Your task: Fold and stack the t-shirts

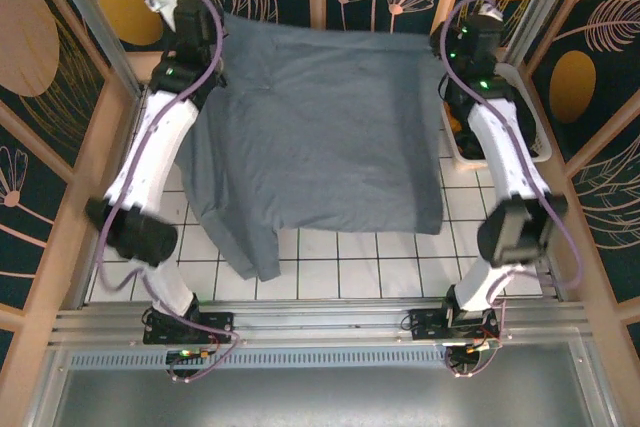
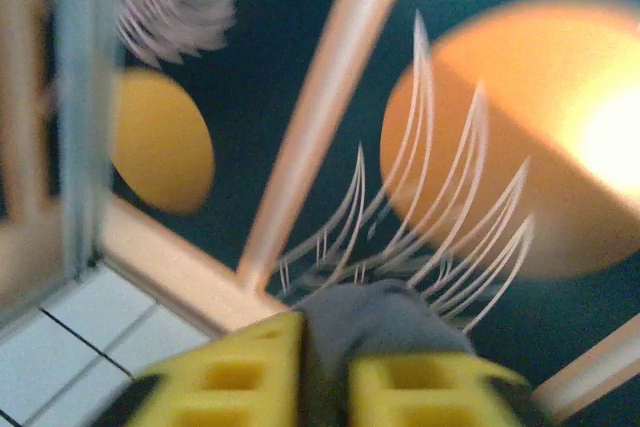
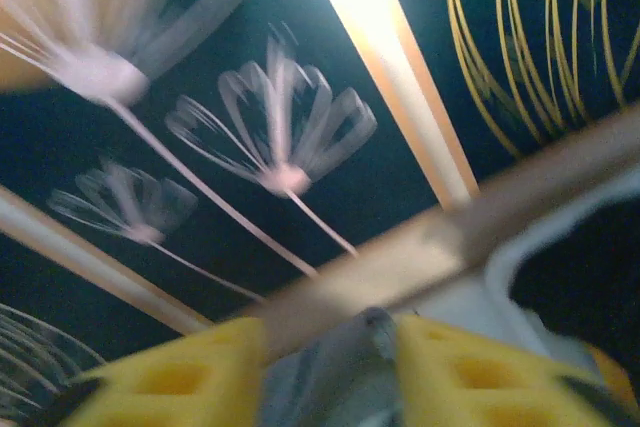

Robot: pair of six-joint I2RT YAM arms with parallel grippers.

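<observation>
The slate blue-grey t-shirt [image 1: 320,137] hangs stretched in the air between my two grippers, its lower edge and one sleeve drooping toward the tiled table. My left gripper [image 1: 213,35] is shut on the shirt's far left corner; in the left wrist view grey fabric [image 2: 375,322] bulges between the yellow fingers [image 2: 230,372]. My right gripper [image 1: 452,45] is shut on the far right corner, and the right wrist view shows grey cloth [image 3: 335,372] pinched between its yellow fingers [image 3: 470,367]. The black shirts are in the white bin.
A white plastic bin [image 1: 525,97] stands at the right side of the white tiled table [image 1: 350,267], partly behind the right arm. Patterned dark walls with wooden posts enclose the back and sides. An aluminium rail runs along the near edge.
</observation>
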